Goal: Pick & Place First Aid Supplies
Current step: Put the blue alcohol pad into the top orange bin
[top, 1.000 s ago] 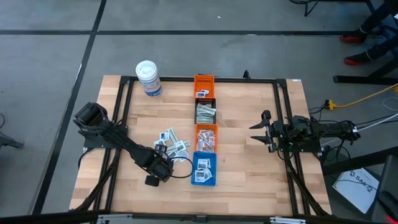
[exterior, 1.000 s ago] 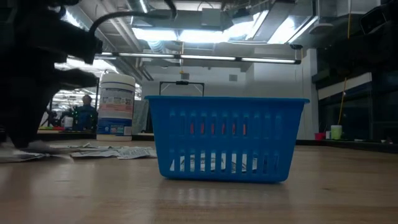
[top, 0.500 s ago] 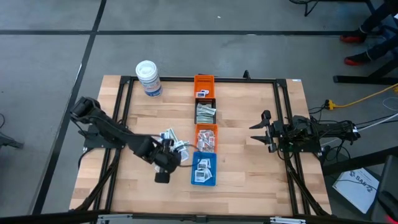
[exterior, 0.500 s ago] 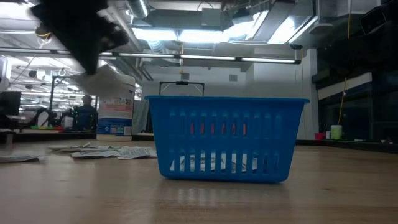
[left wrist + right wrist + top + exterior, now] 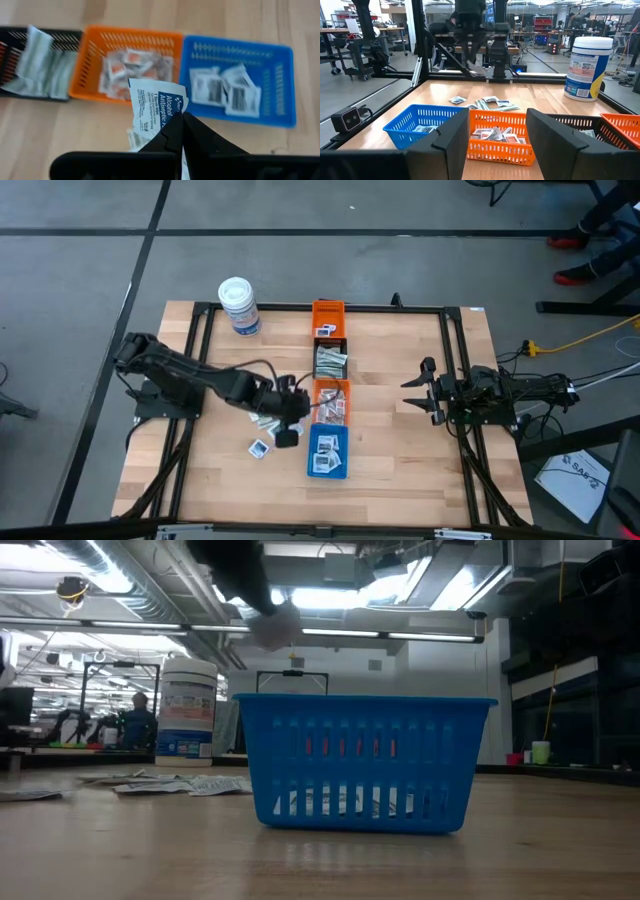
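Left claw [image 5: 181,122], fingers pinched shut on one white alcohol-pad packet [image 5: 156,110], hangs above the surface just beside the middle orange bin, on the side facing the loose packets [image 5: 262,420]. From the claw, the middle orange bin lies nearest, the blue bin and the black bin [image 5: 330,361] on either side of it. The packet's print matches the far orange bin's contents, so that bin is the likely target. The left wrist view alone shows the grip and the packet's long axis running away from the fingertips; the high view alone places the claw against the bin row. Right claw [image 5: 418,393], fingers parted and empty, waits well apart on the blue bin's far side.
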Action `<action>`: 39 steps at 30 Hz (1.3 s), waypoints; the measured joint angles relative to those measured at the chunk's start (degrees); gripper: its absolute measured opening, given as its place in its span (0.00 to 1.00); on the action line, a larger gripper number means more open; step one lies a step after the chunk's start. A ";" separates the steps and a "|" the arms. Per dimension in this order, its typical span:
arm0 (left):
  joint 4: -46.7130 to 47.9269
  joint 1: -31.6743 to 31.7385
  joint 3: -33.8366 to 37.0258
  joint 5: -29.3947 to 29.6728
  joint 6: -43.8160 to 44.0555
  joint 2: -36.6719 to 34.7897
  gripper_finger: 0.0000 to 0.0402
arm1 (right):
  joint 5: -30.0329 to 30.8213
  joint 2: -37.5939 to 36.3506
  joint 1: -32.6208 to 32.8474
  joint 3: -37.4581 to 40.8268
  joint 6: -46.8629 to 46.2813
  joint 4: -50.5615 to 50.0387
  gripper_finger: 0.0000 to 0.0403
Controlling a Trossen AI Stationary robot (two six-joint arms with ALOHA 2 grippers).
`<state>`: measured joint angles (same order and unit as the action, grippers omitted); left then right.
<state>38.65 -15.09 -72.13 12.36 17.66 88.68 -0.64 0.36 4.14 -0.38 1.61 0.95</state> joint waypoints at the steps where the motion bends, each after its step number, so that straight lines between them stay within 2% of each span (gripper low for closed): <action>1: -0.29 0.90 -0.25 -0.01 -0.30 -0.01 0.00 | 0.00 -0.02 0.02 0.00 0.00 0.00 0.48; 14: -2.66 15.23 -0.62 -0.16 -4.88 -0.02 0.00 | 0.00 0.00 0.00 0.00 0.00 0.00 0.48; 26: -9.58 31.70 -0.64 -6.38 -20.00 -0.02 0.00 | 0.00 -0.01 0.00 0.00 0.00 0.00 0.48; 33: -14.12 36.20 -0.71 -9.30 -24.40 0.53 0.00 | 0.00 -0.01 0.01 -0.01 0.00 0.00 0.48; 39: -11.69 37.93 -4.41 -12.05 -25.35 4.71 0.00 | 0.02 0.00 0.00 -0.01 0.00 0.00 0.48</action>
<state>26.96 22.84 -76.54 0.31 -7.69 93.40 -0.62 0.36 4.14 -0.39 1.61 0.95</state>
